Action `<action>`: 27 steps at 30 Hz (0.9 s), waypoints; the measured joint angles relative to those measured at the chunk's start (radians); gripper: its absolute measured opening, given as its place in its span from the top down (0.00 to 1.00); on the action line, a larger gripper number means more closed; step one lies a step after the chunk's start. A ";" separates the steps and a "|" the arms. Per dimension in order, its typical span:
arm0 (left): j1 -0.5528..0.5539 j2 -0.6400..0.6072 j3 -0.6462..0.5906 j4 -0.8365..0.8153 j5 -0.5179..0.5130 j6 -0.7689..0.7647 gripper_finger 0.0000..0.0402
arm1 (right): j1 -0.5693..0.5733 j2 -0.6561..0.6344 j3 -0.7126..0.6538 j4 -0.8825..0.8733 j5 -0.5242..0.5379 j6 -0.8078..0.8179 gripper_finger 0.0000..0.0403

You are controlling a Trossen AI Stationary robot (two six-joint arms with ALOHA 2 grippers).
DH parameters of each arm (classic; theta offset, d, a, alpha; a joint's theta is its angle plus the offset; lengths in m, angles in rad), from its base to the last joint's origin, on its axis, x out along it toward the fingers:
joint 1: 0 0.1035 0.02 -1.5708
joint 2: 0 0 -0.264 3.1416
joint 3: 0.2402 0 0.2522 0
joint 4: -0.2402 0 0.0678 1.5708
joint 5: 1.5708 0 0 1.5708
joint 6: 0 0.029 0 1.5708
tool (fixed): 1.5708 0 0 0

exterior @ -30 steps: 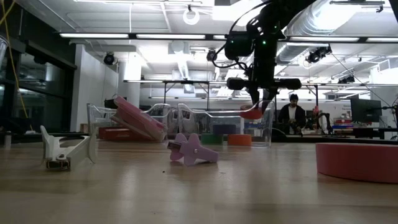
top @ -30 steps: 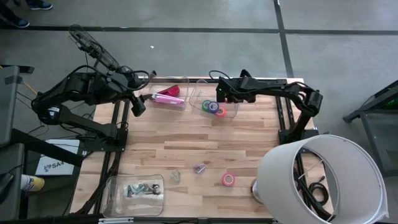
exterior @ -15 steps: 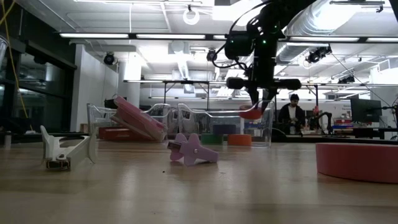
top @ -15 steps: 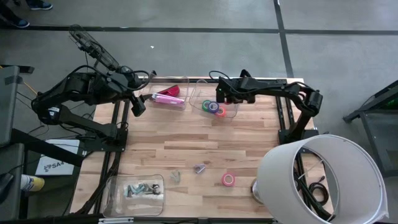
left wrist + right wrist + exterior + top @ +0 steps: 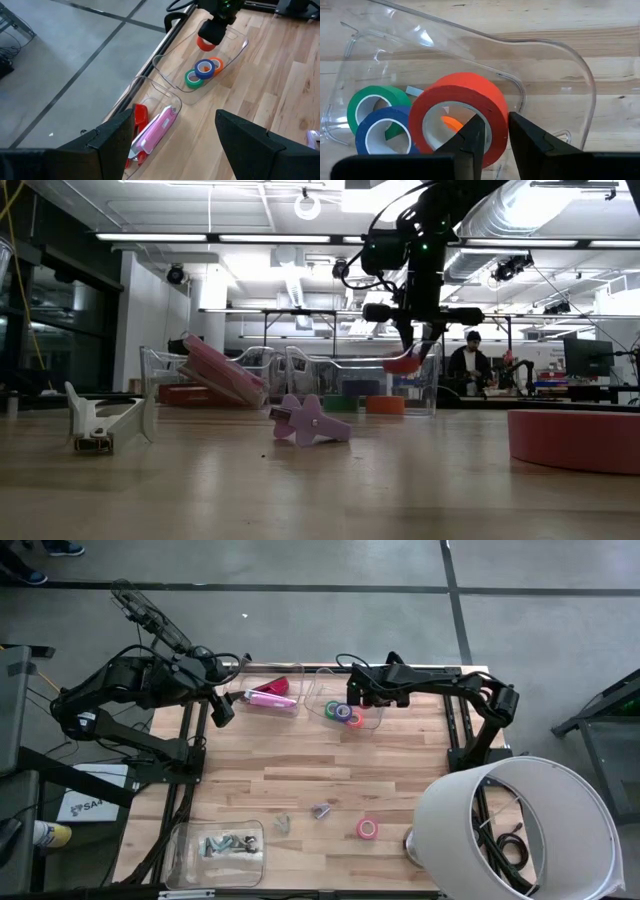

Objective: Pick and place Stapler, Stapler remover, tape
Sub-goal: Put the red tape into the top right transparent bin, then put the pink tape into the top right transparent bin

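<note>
My right gripper [image 5: 492, 127] hangs over the clear tape tray [image 5: 352, 712] at the table's far edge, shut on a red tape roll [image 5: 460, 112]. In the tray below lie a green roll [image 5: 372, 107], a blue-purple roll [image 5: 385, 132] and an orange roll [image 5: 451, 122]. A pink stapler [image 5: 155, 131] leans in the neighbouring clear tray, beside a red one [image 5: 140, 115]. My left gripper [image 5: 222, 708] waits open at the far left corner. A purple stapler remover [image 5: 310, 422], a white one [image 5: 105, 420] and a pink tape roll [image 5: 367, 829] lie on the near table. My right gripper holds the red tape roll by its ring wall [image 5: 495, 117], one finger [image 5: 472, 137] inside the hole and one [image 5: 530, 137] outside. The fingers come from above, pointing down. The roll [image 5: 403, 363] hangs lifted clear, tilted, above the tray's other rolls.
A clear tray with several stapler removers [image 5: 225, 845] sits at the near left edge. A big white cylinder [image 5: 520, 825] stands at the near right corner. Bare wood lies across the table's middle. A person [image 5: 468, 365] shows in the room beyond.
</note>
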 joint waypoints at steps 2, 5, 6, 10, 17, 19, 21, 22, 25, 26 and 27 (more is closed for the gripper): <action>0.000 0.000 0.000 0.000 0.001 0.000 0.32 | 0.000 0.000 0.000 0.000 -0.001 0.000 0.79; 0.000 0.000 0.000 0.000 0.001 0.000 0.32 | 0.000 0.000 0.000 0.000 -0.003 0.000 0.76; 0.000 0.000 0.000 0.000 0.001 0.000 0.32 | 0.000 0.000 0.000 0.000 -0.003 0.001 0.75; 0.000 0.000 0.000 0.000 0.001 0.000 0.32 | 0.000 -0.001 0.000 0.000 -0.003 0.003 0.71; 0.000 0.000 0.000 0.000 0.001 0.000 0.32 | 0.000 -0.001 0.000 0.000 -0.005 -0.003 0.68; 0.000 0.000 0.000 0.000 0.001 0.000 0.32 | 0.000 -0.001 0.000 0.000 -0.007 -0.014 0.68; 0.000 0.000 0.000 -0.001 0.001 0.000 0.32 | 0.000 -0.001 0.000 0.000 -0.013 -0.023 0.68; 0.000 0.000 0.000 -0.003 0.001 0.000 0.32 | 0.000 -0.003 0.000 0.000 -0.014 -0.025 0.68; 0.000 0.000 0.000 -0.009 0.001 0.000 0.32 | 0.002 -0.015 0.000 0.006 -0.011 -0.027 0.68; 0.000 0.000 0.000 -0.012 0.001 0.000 0.32 | 0.002 -0.022 0.000 0.009 -0.008 -0.027 0.68; 0.000 0.000 0.000 -0.017 0.001 0.000 0.32 | 0.003 -0.028 0.000 0.011 -0.001 -0.027 0.68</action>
